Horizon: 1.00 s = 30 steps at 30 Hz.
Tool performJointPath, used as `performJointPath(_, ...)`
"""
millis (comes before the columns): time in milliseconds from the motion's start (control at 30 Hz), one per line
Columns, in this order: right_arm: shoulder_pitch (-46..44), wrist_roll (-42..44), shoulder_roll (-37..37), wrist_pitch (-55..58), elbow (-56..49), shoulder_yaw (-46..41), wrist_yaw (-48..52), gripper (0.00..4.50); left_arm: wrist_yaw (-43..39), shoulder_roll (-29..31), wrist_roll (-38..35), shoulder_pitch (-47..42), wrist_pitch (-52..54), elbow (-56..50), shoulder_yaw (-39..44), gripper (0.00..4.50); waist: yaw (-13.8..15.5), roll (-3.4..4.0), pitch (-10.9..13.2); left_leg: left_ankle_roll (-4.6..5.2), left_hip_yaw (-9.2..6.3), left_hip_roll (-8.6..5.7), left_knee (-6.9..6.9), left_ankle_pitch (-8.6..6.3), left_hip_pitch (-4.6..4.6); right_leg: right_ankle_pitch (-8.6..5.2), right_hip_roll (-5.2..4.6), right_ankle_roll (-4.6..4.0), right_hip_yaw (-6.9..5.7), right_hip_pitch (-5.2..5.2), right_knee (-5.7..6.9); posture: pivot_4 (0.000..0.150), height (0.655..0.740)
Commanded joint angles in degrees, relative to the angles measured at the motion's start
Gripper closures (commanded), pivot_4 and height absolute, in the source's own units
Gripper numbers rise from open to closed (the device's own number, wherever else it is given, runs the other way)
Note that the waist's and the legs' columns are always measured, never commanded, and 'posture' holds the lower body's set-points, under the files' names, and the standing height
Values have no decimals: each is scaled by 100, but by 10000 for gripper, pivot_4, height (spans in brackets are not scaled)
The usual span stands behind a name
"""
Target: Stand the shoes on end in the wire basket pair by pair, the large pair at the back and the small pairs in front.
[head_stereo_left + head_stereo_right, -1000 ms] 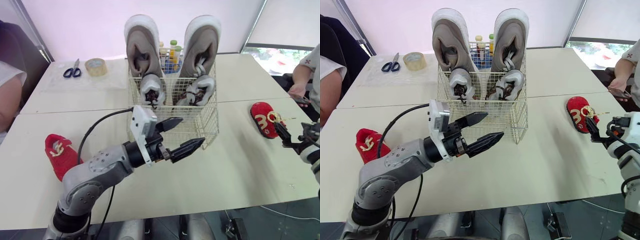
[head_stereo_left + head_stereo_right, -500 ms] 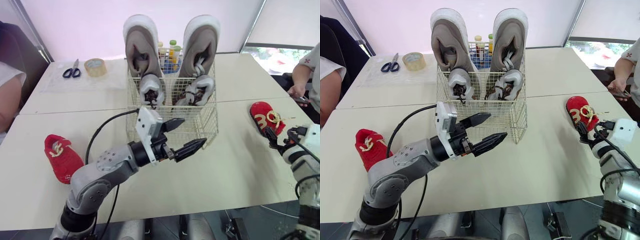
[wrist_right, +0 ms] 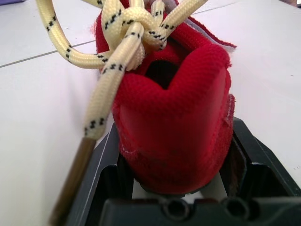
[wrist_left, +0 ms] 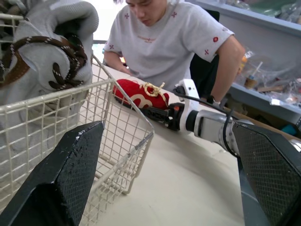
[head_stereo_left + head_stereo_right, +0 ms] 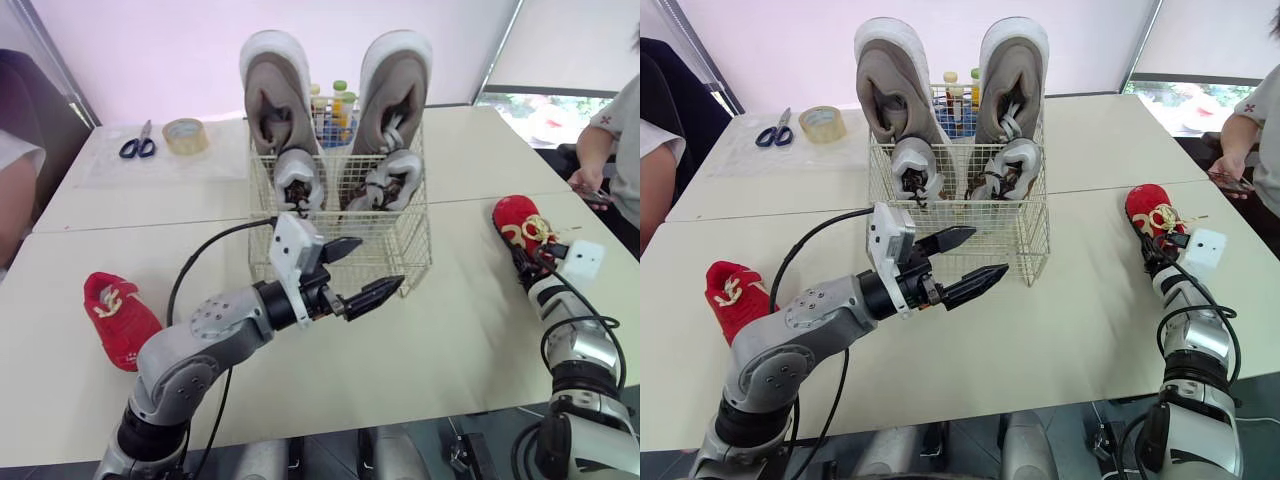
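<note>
A wire basket [image 5: 340,240] stands mid-table. Two large grey shoes [image 5: 275,95] stand on end at its back, with two small grey-white shoes [image 5: 300,178] in front of them. My left gripper [image 5: 380,262] hovers open and empty just before the basket's front wall. One small red shoe [image 5: 120,315] lies on the table at the left. The other red shoe [image 5: 515,225] lies at the right, laces up. My right gripper [image 5: 528,262] is at its heel; in the right wrist view the heel [image 3: 174,113] sits between both fingers [image 3: 247,150], which press its sides.
Bottles [image 5: 335,100] stand behind the basket. Scissors [image 5: 135,145] and a tape roll [image 5: 182,135] lie at the back left. One person [image 5: 610,150] is at the table's right edge, close to the right shoe, and another [image 5: 10,190] at the left edge.
My right gripper has moved forward from beside the right red shoe onto its heel and now grips it. The left arm has stayed almost still before the basket.
</note>
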Motion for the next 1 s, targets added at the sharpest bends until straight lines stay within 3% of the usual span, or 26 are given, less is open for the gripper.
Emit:
performJointPath(33, -224, 8, 79, -263, 48, 4, -126, 25754, 20, -17, -191, -90, 9, -119, 244, 0, -15, 0, 0, 0, 0, 0, 0, 0, 0, 0, 0, 0, 0, 0, 1, 1500, 7400)
performJointPath(333, -670, 33, -389, -454, -1984, -214, -781, 25754, -166, -68, -1162, -1304, 95, 661, 1029, 0, 25, 22, 10, 1, -2, -3, 1, 1, -9, 0, 0, 1, 0, -11, 8, 1500, 7400)
performJointPath(500, -2162, 44, -1199, -499, -2399, 72, -390, 25754, -127, -39, -1342, -2282, 115, 1143, 1230, 0, 19, 25, 16, 2, 2, -5, -1, 2, -12, -1, 1, 4, 1, -18, 10, 1500, 7400)
performJointPath(600, -3055, 213, -1317, -501, -2389, 443, 315, 25754, -280, 538, -676, -2766, 124, 1557, 1216, 0, -9, 21, 15, 2, 1, 7, -11, 2, -4, -4, 20, 6, 1, -16, 9, 1500, 7400)
performJointPath(833, -4176, 528, -974, -417, -2541, 1521, 2250, 25754, -189, 1703, -55, -3844, -45, 2445, 2084, 0, -115, 17, 23, 2, 0, 23, -11, 2, -7, -3, 37, 3, 6, -18, 10, 1500, 7400)
performJointPath(1000, -4603, 593, -512, -561, -2341, 1963, 3150, 25754, -793, 2697, 328, -3819, -188, 2760, 2516, 0, -132, 20, 29, -4, 14, 23, -21, 2, -16, 8, 36, 24, 15, -39, 15, 1500, 7400)
